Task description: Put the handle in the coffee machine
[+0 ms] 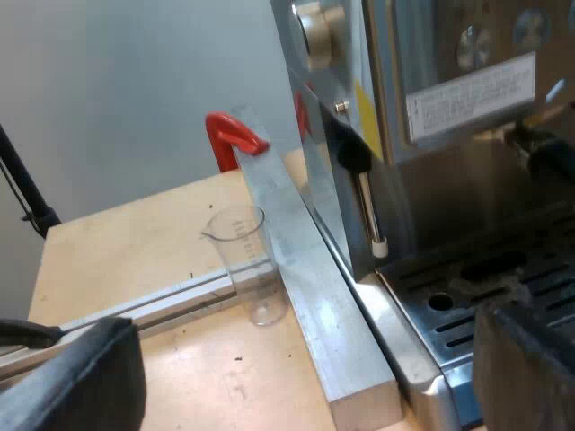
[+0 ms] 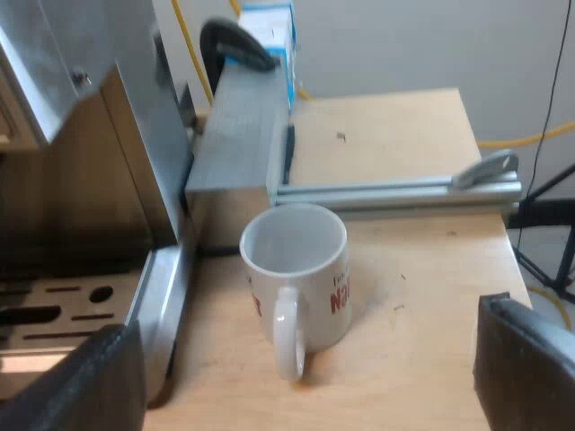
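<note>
The espresso machine (image 1: pixel 449 180) stands close ahead of my left gripper (image 1: pixel 305 391), with its steam wand (image 1: pixel 367 202) hanging over the slotted drip tray (image 1: pixel 503 287). A dark part (image 1: pixel 544 148) juts out under the machine's front panel; I cannot tell what it is. My left gripper's fingers (image 1: pixel 85 382) are spread wide with nothing between them. My right gripper (image 2: pixel 305 391) is open too, with its fingers (image 2: pixel 530 368) far apart. Just ahead of it stands a white mug (image 2: pixel 296 269) with red lettering, its handle turned toward the camera.
A clear measuring glass (image 1: pixel 250 265) stands on the wooden table (image 1: pixel 135 242) against an aluminium bar (image 1: pixel 305 269) beside the machine. A red clamp (image 1: pixel 232 135) sits at the bar's far end. Near the mug are an aluminium rail (image 2: pixel 395 193), a black clamp (image 2: pixel 235 43) and a blue-white box (image 2: pixel 269 22).
</note>
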`<state>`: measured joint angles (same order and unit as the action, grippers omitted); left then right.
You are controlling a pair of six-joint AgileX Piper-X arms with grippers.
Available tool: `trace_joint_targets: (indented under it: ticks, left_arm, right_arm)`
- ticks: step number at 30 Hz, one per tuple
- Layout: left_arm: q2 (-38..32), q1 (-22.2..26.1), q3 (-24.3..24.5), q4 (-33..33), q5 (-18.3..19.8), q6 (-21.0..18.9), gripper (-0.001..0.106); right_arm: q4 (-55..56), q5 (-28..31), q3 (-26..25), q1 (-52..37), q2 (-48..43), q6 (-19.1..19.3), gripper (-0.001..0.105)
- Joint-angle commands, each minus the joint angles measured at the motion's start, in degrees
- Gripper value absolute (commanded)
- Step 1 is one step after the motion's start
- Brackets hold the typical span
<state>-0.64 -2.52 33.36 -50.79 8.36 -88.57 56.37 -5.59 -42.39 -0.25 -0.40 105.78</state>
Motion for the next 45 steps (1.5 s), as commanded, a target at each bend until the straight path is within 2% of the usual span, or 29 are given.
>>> trace_joint_targets:
  ticks: [1,12,17,19,38,42,45]
  left_arm:
    - [-8.1,0.1,-1.8,1.9,0.0,-0.5,0.075]
    - [-8.1,0.1,-5.7,1.4,0.1,-0.5,0.075]
    - [-8.1,0.1,-6.5,1.4,0.1,-2.7,0.075]
    - [-8.0,0.1,-7.6,1.4,1.2,-3.4,0.075]
    - [-8.0,0.1,-6.6,-2.1,2.2,-2.8,0.075]
    - [-8.0,0.1,-6.6,-2.1,4.1,-2.6,0.075]
    - [-8.0,0.1,-6.6,-2.1,4.1,-2.6,0.075]
  right_arm:
    - [-0.7,0.2,1.5,-0.2,-2.6,0.2,0.075]
    - [-0.7,0.2,9.7,-0.2,-2.6,0.2,0.075]
    - [-0.7,0.2,11.3,-0.2,-2.5,0.2,0.075]
    - [-0.2,0.2,12.9,-0.2,-2.5,0.2,0.075]
    - [1.0,0.2,13.0,-0.2,-2.5,-0.6,0.075]
    - [1.0,0.2,13.0,-0.2,-2.5,-0.6,0.075]
    - [1.0,0.2,13.0,-0.2,-2.5,-0.6,0.075]
